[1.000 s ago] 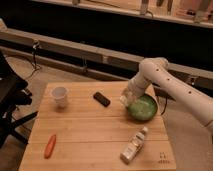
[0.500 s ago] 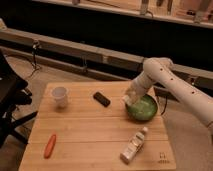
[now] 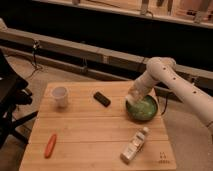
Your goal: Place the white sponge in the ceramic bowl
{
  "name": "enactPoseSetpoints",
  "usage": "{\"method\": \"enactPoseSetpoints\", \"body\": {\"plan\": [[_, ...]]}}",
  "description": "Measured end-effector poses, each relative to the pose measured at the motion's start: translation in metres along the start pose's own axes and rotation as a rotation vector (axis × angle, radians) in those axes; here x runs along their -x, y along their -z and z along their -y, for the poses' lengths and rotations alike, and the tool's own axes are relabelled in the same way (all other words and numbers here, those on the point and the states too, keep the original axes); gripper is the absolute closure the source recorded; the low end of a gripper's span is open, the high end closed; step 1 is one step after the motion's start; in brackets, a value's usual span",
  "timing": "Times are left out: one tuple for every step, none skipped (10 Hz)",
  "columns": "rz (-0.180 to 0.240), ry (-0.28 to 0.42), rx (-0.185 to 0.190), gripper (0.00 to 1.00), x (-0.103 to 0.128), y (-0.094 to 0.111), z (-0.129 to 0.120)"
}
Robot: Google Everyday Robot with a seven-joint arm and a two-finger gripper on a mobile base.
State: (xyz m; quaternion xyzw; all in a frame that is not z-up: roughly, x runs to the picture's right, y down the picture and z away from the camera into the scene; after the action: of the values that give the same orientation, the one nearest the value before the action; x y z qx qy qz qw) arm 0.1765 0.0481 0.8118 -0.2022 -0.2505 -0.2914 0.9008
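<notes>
The ceramic bowl, dark outside and glossy green inside, sits on the right side of the wooden table. My gripper reaches down from the white arm to the bowl's left rim. A small whitish block, the white sponge, shows at the gripper's tip, held just above the rim. The gripper looks shut on it.
A small white cup stands at the table's back left. A black remote-like object lies left of the bowl. A pale labelled bottle lies in front of the bowl. An orange carrot-like object lies front left. A dark chair stands to the left.
The gripper with the sponge has shifted slightly to the right, closer over the bowl's left rim. Nothing else on the table has moved.
</notes>
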Motion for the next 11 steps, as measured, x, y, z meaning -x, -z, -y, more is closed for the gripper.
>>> {"method": "enactPoseSetpoints", "body": {"plan": [[0.0,-0.003,-0.002,0.86,-0.001,0.0,0.0],[0.0,-0.009,-0.001,0.86,-0.005,-0.001,-0.002],[0.0,-0.012,-0.003,0.86,-0.007,-0.001,-0.003],[0.001,-0.016,-0.003,0.86,-0.009,-0.001,-0.005],[0.001,-0.018,-0.004,0.86,-0.01,-0.001,-0.004],[0.001,-0.02,-0.003,0.86,-0.012,-0.001,-0.005],[0.0,-0.022,-0.004,0.86,-0.013,-0.001,-0.005],[0.0,-0.023,-0.005,0.83,-0.014,-0.001,-0.006],[-0.001,-0.025,-0.006,0.74,-0.016,-0.001,-0.007],[-0.001,-0.026,-0.006,0.64,-0.017,-0.001,-0.008],[-0.002,-0.028,-0.007,0.59,-0.019,-0.001,-0.009]]}}
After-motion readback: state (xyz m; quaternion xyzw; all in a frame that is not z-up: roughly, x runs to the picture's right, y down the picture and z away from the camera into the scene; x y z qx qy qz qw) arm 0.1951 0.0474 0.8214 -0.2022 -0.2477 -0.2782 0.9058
